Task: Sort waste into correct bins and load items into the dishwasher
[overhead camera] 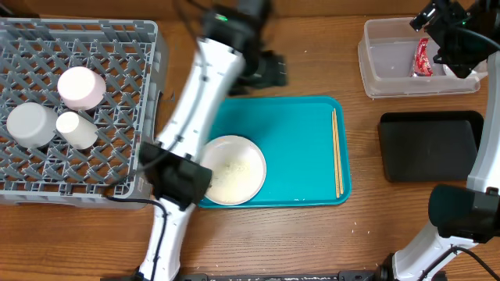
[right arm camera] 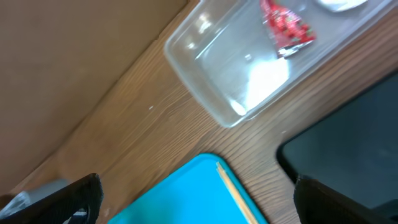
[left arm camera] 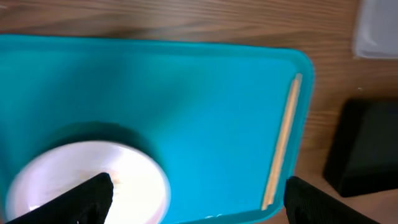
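Hovering over the teal tray (overhead camera: 301, 125) with the left claw (left arm camera: 199, 193) spread wide and empty, and with the right claw (right arm camera: 197, 199) equally open above the clear tub (overhead camera: 391, 62). Calls for pinching the thin chopsticks (overhead camera: 337, 152), lying along the tray's right rim, together at mid-length: light, stiff, likely to roll apart.

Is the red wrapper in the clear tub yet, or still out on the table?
In. The red wrapper lies on the floor of the clear tub, within its walls, in both overhead and right wrist views.
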